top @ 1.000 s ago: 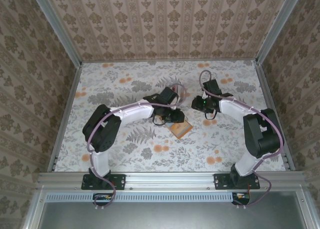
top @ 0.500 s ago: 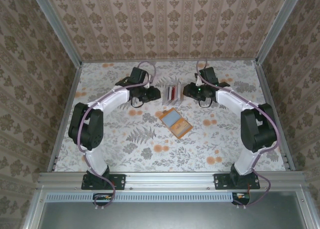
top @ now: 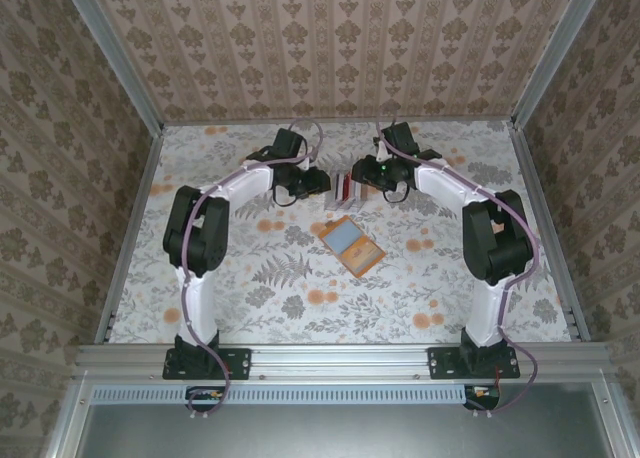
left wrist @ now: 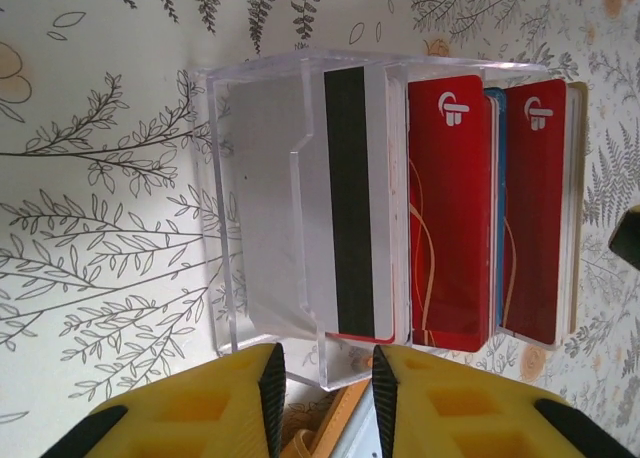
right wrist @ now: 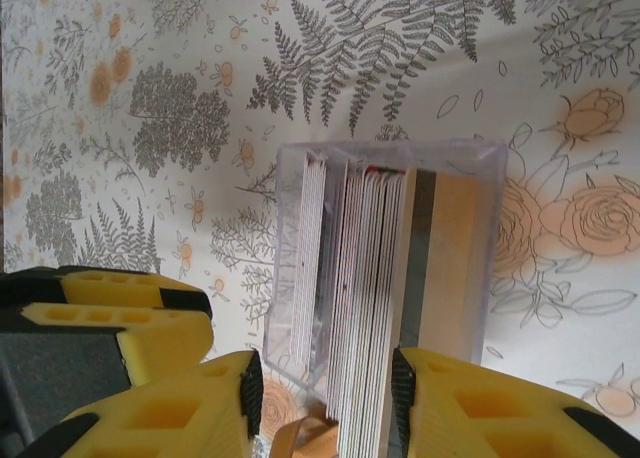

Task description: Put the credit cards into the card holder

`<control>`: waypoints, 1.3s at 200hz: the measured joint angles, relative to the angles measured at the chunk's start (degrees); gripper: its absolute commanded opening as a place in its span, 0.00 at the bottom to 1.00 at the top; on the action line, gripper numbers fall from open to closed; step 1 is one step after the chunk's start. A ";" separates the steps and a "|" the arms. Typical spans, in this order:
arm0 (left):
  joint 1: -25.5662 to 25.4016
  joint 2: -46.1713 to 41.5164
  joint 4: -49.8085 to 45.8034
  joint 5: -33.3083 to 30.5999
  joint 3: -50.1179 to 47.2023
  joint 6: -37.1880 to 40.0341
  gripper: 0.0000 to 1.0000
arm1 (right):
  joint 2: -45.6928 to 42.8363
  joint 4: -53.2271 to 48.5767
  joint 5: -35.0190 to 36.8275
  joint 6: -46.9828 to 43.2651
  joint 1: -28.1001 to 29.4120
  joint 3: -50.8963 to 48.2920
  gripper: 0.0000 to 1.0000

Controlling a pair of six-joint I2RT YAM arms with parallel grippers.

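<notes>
Orange card holder (top: 350, 244), folding type, is lying open and flat on the flowered desk (top: 250, 288) with its grey-blue inside facing up. It is sitting near the middle, just on the near side of the clear rack (top: 343, 184) and apart from it, and no card is showing in it yet. Credit cards (left wrist: 450, 208), red and blue, plus one white card (left wrist: 348, 198) with a black stripe, are standing on edge, packed side by side in the rack. Left claw (left wrist: 325, 378) is hovering open at the rack's left side, jaws parted, with the white card's edge lining up in the gap. Right claw (right wrist: 325, 390) is facing it from the opposite side, also open, jaws spreading either side of the pack's end; whether they are touching a card cannot be told. Step in hand, by judgement: drawing one card out of the rack. Handling advice: one claw should be steadying the light rack while the other is pinching a single outer card rather than the whole pack, pulling along the card's own plane so that the rack is not tipping.
</notes>
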 measured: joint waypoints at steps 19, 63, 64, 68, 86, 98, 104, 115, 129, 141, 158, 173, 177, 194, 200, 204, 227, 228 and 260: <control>0.11 1.18 0.00 0.46 0.87 0.24 0.33 | 1.75 -0.68 0.07 0.00 0.07 1.36 0.42; 0.63 3.74 0.00 1.22 2.54 0.42 0.34 | 3.37 -2.23 2.51 0.02 0.11 2.60 0.42; 0.63 3.85 0.02 1.25 2.58 0.42 0.34 | 3.43 -2.40 2.56 0.00 0.11 2.71 0.42; 0.63 3.98 0.00 1.29 2.69 0.42 0.34 | 3.58 -2.67 2.73 0.00 0.13 3.02 0.42; 0.63 4.85 0.00 1.57 3.10 0.42 0.34 | 4.59 -3.21 3.21 -0.17 0.44 4.44 0.42; 0.61 5.33 0.00 1.88 3.15 0.42 0.34 | 5.22 -3.69 3.54 -0.26 0.59 5.27 0.43; 0.61 5.53 0.02 2.03 3.15 0.42 0.34 | 5.49 -4.07 3.76 -0.37 0.72 5.64 0.43; 0.63 5.90 0.04 2.21 3.17 0.42 0.34 | 5.90 -4.57 4.20 -0.42 0.98 6.36 0.43; 0.63 6.32 0.39 2.49 3.19 0.39 0.34 | 6.47 -5.09 4.61 -0.46 1.38 7.28 0.43; 0.63 6.49 0.55 2.62 3.21 0.39 0.34 | 6.84 -5.55 4.98 -0.61 1.55 7.89 0.43; 0.61 6.58 0.81 2.80 3.23 0.37 0.34 | 7.15 -6.05 5.25 -0.66 1.60 8.26 0.43; 0.61 6.64 1.09 3.02 3.23 0.37 0.34 | 7.52 -6.38 5.42 -0.68 1.62 8.63 0.43; 0.61 6.69 1.18 3.06 3.23 0.35 0.34 | 7.61 -6.38 5.46 -0.68 1.66 8.68 0.43; 0.52 6.95 1.64 3.39 3.23 0.35 0.34 | 7.63 -6.38 5.55 -0.81 1.84 8.68 0.43; 0.52 7.08 1.77 3.48 3.23 0.35 0.34 | 7.61 -6.38 5.62 -0.83 1.86 8.68 0.43; 0.50 7.19 1.81 3.52 3.23 0.35 0.34 | 7.61 -6.38 5.64 -0.83 1.88 8.68 0.43; 0.50 7.61 2.23 4.00 3.23 0.31 0.34 | 7.61 -6.38 5.66 -0.85 1.92 8.68 0.43; 0.50 7.61 2.23 4.00 3.23 0.31 0.34 | 7.61 -6.38 5.66 -0.85 1.92 8.68 0.43; 0.28 7.61 2.25 4.04 3.23 -0.11 0.34 | 7.58 -6.38 5.66 -0.85 1.92 8.66 0.42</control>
